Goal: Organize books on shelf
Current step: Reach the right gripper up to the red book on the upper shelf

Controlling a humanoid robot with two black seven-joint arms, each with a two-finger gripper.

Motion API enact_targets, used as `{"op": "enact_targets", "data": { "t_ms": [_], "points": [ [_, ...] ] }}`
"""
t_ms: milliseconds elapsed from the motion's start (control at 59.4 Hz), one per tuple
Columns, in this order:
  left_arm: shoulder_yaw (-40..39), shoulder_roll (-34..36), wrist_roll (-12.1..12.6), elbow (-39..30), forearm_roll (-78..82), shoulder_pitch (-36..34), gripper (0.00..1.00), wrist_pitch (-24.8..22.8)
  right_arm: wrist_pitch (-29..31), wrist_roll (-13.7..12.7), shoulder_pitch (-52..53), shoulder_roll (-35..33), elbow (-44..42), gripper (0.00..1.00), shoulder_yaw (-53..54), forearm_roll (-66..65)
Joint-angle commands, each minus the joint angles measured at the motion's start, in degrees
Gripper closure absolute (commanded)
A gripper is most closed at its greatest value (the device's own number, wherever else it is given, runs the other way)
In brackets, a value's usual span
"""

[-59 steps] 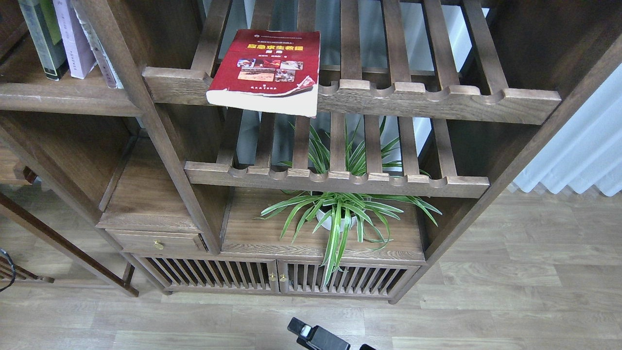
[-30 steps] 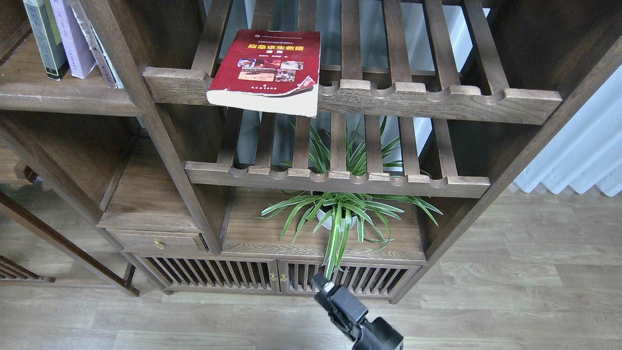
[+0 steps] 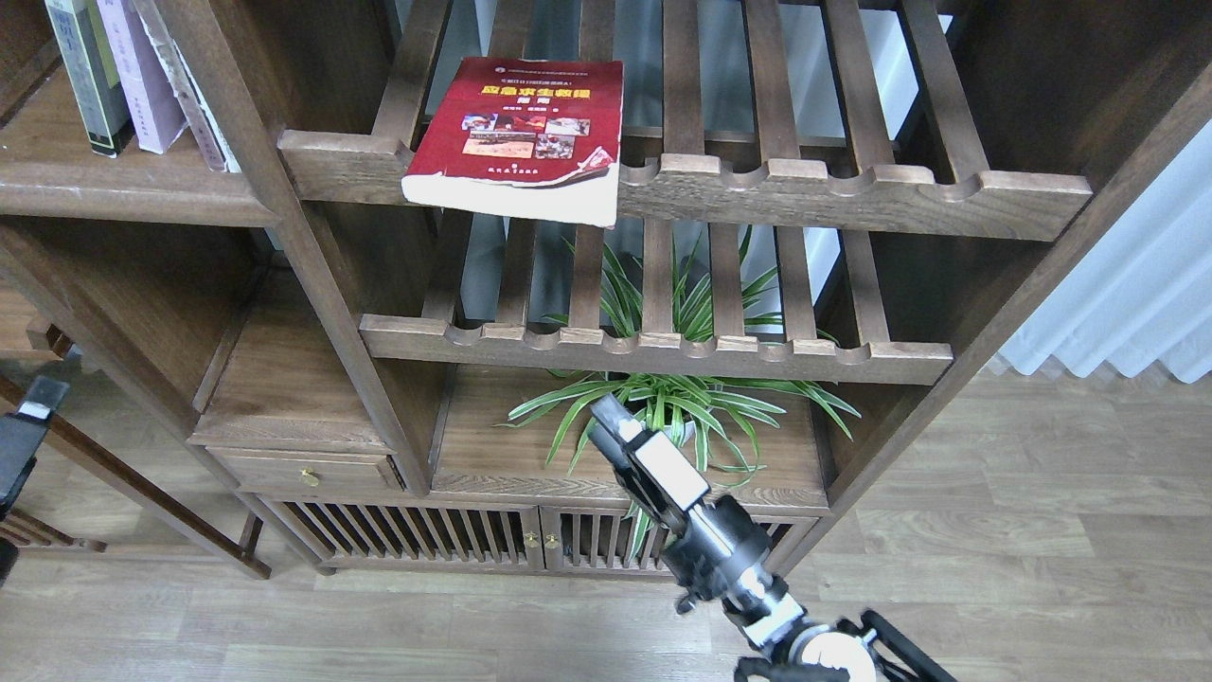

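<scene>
A: What could go wrong?

B: The dark red book (image 3: 525, 133) lies flat on the upper slatted rack (image 3: 833, 194), its near edge overhanging the rail; a clumsy nudge from my right gripper (image 3: 606, 417), raised before the plant (image 3: 663, 417), could tip it off.

A: Jaws?

B: Seen end-on; I cannot tell; my left gripper (image 3: 28, 417) is cut off. The yellow-green book (image 3: 90, 76) and lavender book (image 3: 142, 76) stand on the shelf (image 3: 123, 180), tops cropped.
</scene>
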Motion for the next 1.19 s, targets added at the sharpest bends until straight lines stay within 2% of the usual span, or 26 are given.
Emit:
{"op": "enact_targets", "data": {
  "t_ms": [0, 101, 219, 421, 521, 875, 1009, 1178],
  "points": [
    [-0.4, 0.2, 0.0, 0.5, -0.1, 0.0, 0.01, 0.0, 0.0, 0.2, 5.5, 0.0, 1.3, 0.03, -0.7, -1.2],
    [-0.5, 0.2, 0.0, 0.8, -0.1, 0.0, 0.01, 0.0, -0.3, 1.6, 8.6, 0.0, 1.9, 0.03, -1.4, -1.1],
    [-0.8, 0.2, 0.0, 1.0, -0.1, 0.0, 0.01, 0.0, -7.4, 4.6, 12.2, 0.0, 2.6, 0.03, -2.1, -1.1],
    [-1.2, 0.2, -0.1, 1.5, -0.1, 0.0, 0.01, 0.0, -16.9, 6.6, 16.1, 0.0, 2.7, 0.03, -3.3, -0.5],
    [-1.3, 0.2, -0.1, 1.6, -0.1, 0.0, 0.01, 0.0, -18.0, 8.3, 17.9, 0.0, 3.0, 0.03, -3.4, 0.4],
    [-1.3, 0.3, -0.1, 1.6, -0.1, 0.0, 0.01, 0.0, -19.0, 8.6, 22.1, 0.0, 5.4, 0.03, -4.9, 0.8],
    [-1.4, 0.4, -0.1, 1.7, -0.2, 0.0, 0.01, 0.0, -26.4, 8.6, 22.7, 0.0, 5.3, 0.04, -4.8, 0.9],
    [-1.4, 0.5, -0.1, 2.3, -0.7, 0.0, 0.01, 0.0, -30.5, 8.5, 24.6, 0.0, 5.2, 0.03, -4.8, 1.0]
  ]
}}
